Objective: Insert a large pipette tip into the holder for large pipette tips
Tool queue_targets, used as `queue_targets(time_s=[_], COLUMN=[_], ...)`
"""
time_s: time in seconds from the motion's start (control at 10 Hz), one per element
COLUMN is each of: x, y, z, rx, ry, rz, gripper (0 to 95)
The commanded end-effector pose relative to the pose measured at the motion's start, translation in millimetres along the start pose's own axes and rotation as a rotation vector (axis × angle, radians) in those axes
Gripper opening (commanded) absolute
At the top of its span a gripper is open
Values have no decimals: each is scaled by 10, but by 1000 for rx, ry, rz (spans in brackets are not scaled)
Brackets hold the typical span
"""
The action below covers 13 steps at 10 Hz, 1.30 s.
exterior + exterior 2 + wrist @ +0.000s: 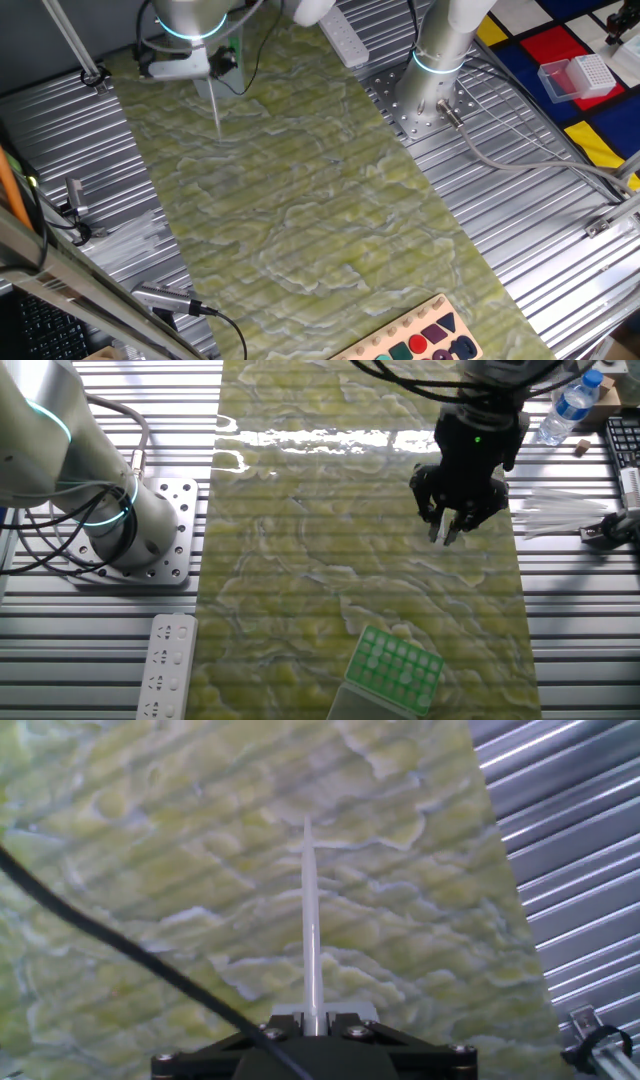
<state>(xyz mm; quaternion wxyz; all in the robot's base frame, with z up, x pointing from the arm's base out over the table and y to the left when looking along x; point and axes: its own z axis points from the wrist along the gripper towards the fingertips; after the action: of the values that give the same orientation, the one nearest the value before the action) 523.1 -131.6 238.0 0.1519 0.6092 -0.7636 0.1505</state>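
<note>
large pipette tip (311, 920) in pincer (314, 1018)

Ribbed metal table (520, 210); green mat (300, 200)

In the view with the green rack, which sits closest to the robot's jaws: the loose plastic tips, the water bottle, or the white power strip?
From the gripper:
1. Loose plastic tips, on the metal just right of it.
2. Water bottle, top right corner.
3. White power strip, bottom left, far across the mat.

Two opposed high table views; close claw-mounted view downward.
</note>
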Motion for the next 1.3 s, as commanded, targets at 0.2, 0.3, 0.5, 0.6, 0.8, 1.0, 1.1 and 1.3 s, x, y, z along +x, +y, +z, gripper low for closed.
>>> queue_targets(time_s=[0.2,0.3,0.5,0.6,0.8,1.0,1.1,1.3], x=[636,764,986,1097,1168,1197,1229,1251], y=[-9,1,31,54,72,83,90,88], z=[118,124,110,111,118,152,147,136], rx=[-9,-6,3,4,7,13,20,26], ry=[61,82,143,152,159,210,240,262], rz=[-133,-147,-179,-179,-173,-175,-187,-200], gripper=[0,0,0,0,0,0,0,0])
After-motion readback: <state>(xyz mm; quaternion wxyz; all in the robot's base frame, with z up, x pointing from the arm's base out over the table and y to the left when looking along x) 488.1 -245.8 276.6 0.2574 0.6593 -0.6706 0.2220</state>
